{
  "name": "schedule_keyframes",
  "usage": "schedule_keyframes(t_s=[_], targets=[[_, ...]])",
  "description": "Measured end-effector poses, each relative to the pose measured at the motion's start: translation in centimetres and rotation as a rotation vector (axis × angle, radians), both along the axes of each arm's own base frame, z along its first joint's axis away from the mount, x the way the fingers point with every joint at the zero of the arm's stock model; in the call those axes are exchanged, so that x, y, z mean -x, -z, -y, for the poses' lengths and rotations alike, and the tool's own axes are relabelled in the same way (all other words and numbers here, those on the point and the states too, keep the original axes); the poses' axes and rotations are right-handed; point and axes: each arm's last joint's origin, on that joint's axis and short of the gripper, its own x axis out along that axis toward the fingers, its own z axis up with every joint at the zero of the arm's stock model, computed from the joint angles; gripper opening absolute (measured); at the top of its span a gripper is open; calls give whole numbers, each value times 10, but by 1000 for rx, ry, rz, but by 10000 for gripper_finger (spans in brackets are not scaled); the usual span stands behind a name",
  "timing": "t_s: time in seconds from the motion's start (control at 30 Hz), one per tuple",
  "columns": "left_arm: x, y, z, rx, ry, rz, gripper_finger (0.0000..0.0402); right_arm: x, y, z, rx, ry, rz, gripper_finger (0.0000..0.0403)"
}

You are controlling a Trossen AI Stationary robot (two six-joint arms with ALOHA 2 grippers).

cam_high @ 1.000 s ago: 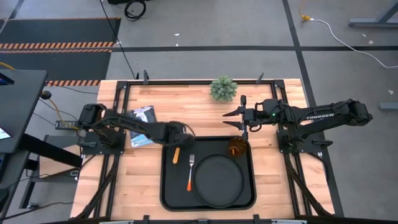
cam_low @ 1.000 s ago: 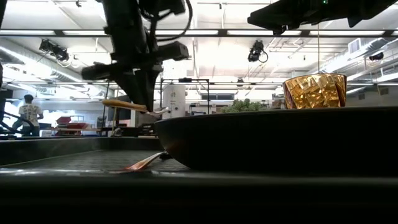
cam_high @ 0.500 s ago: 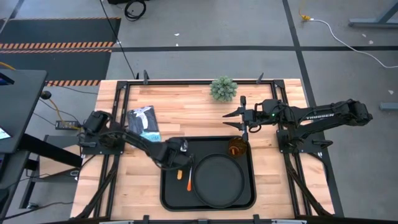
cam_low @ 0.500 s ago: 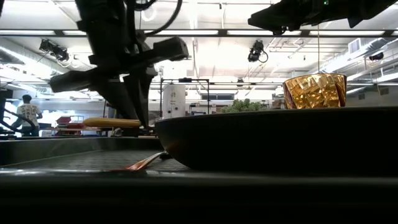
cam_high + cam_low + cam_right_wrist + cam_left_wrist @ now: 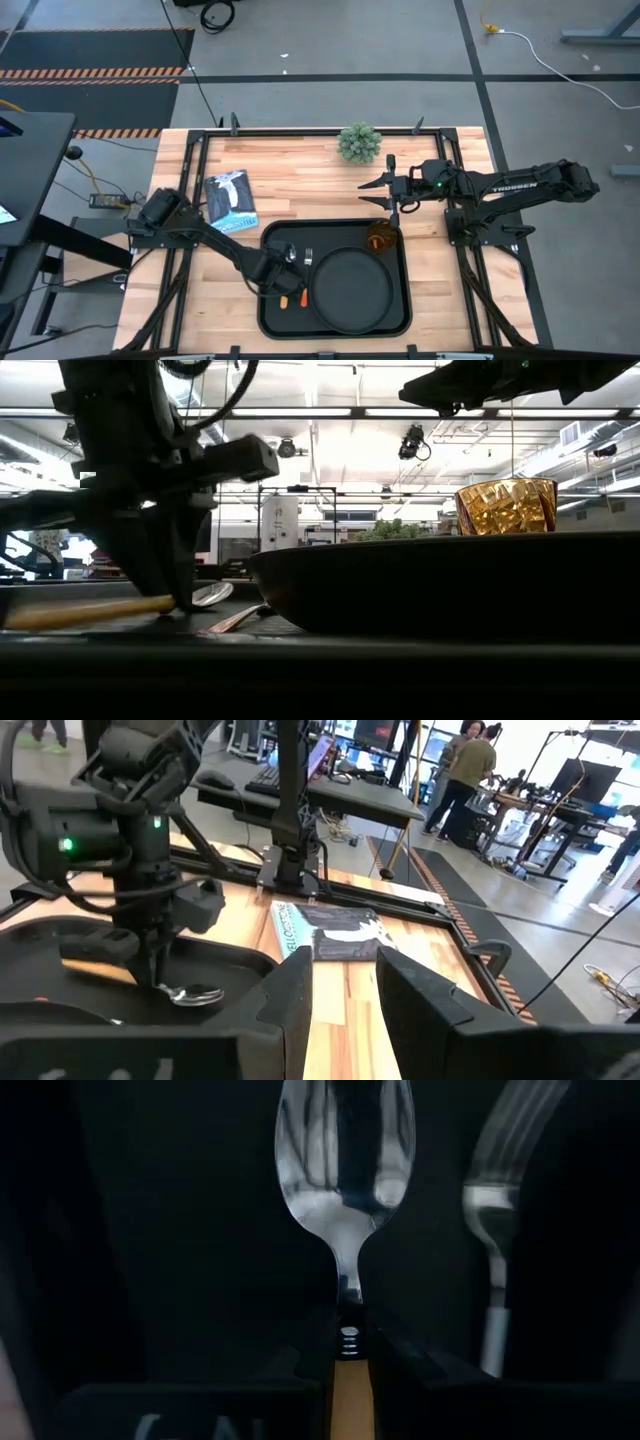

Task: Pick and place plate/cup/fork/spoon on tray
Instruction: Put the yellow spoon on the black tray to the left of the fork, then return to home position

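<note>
Now lower, left gripper [image 5: 283, 283] clamping spoon [image 5: 343, 1175], over tray [image 5: 270, 240]

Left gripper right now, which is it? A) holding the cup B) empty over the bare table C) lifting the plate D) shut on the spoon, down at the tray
D: the left gripper is clamped on the spoon by its orange handle, low over the tray beside the fork.
</note>
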Motion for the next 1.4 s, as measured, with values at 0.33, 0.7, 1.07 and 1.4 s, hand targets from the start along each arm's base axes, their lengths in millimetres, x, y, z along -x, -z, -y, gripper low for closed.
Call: schedule_keyframes(t_s=[0.33, 0.7, 1.07, 1.4], targets=[[-2, 4, -1, 1, 7, -13, 52, 0, 0, 0, -5, -9, 2, 121], [-3, 4, -1, -8, 4, 1, 155, 0, 0, -1, -6, -16, 2, 121], [-3, 4, -2, -39, 24, 3, 187, 0, 0, -1, -6, -16, 2, 121], [8, -22, -8, -71, 42, 15, 188, 0, -1, -1, -1, -17, 9, 121]])
